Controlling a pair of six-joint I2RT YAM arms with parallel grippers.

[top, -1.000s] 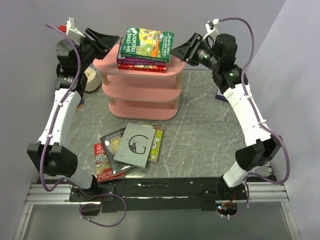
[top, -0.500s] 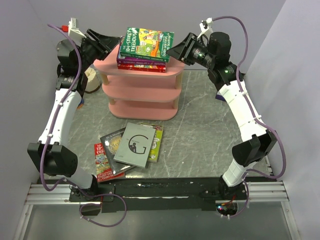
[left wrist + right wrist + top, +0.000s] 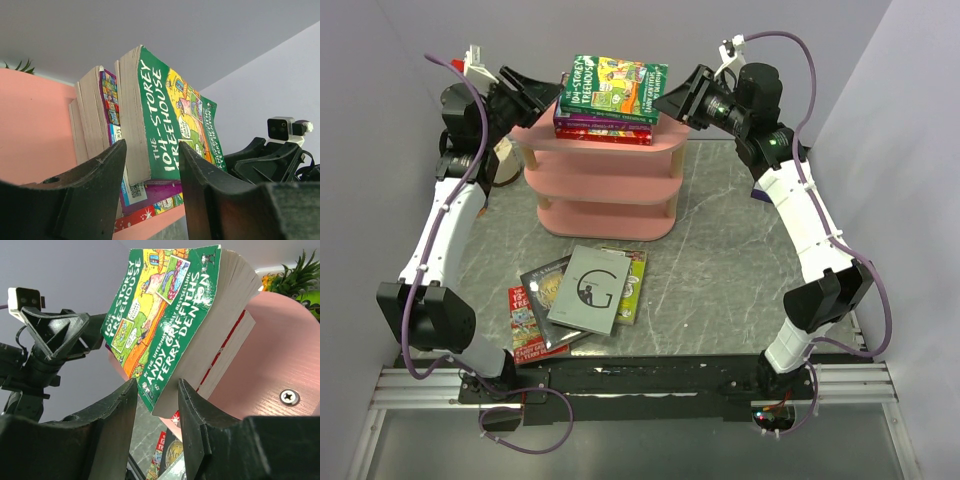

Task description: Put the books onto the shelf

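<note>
On the grey table (image 3: 740,260) in front of me the job looked somewhere near halfway. The pink shelf (image 3: 605,190) stood toward the back, between the two arms. Only its top board carried anything: a stack of three books lying flat, with the green book (image 3: 613,88) uppermost, a purple book (image 3: 582,122) under it and a red book (image 3: 610,136) at the bottom. I saw nothing on what showed of the two lower boards.

Nearer the arm bases, well apart from the shelf, a loose pile lay on the table. The grey book (image 3: 588,288) with the big G was on top, a dark book (image 3: 542,283) poked out on its left and a lime-green book (image 3: 636,285) on its right. A second red book (image 3: 525,325) sat at the near left corner of the heap. Whether more hid underneath I could not tell. By my reckoning three were home and at least four had yet to be carried up.

The left claw (image 3: 545,92) hung just beside the left end of the stack and the right claw (image 3: 665,100) just beside the right end. The left had its fingers still open but closing, with nothing pinched yet, and the right had closed on the green book's corner. Whether any left fingertip touched the stack I could not make out.
</note>
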